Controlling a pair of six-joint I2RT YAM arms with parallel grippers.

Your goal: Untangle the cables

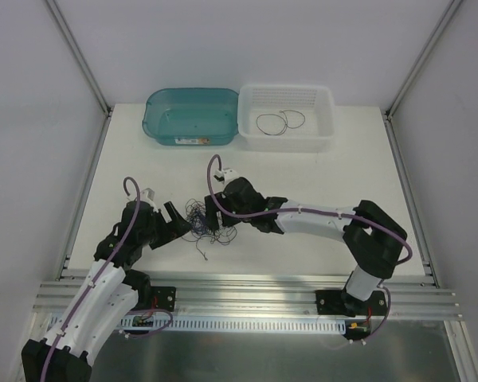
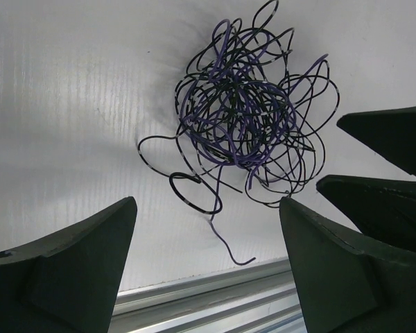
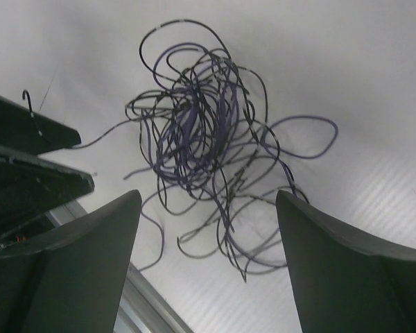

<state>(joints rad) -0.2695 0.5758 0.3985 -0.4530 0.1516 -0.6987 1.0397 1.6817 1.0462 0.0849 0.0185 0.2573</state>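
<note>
Here, knotted cables (image 2: 239,114) (black, purple).

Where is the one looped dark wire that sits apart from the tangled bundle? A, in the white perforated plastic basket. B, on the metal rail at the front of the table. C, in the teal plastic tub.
A: the looped thin dark wire lies on the floor of the white perforated plastic basket at the back of the table.
</note>
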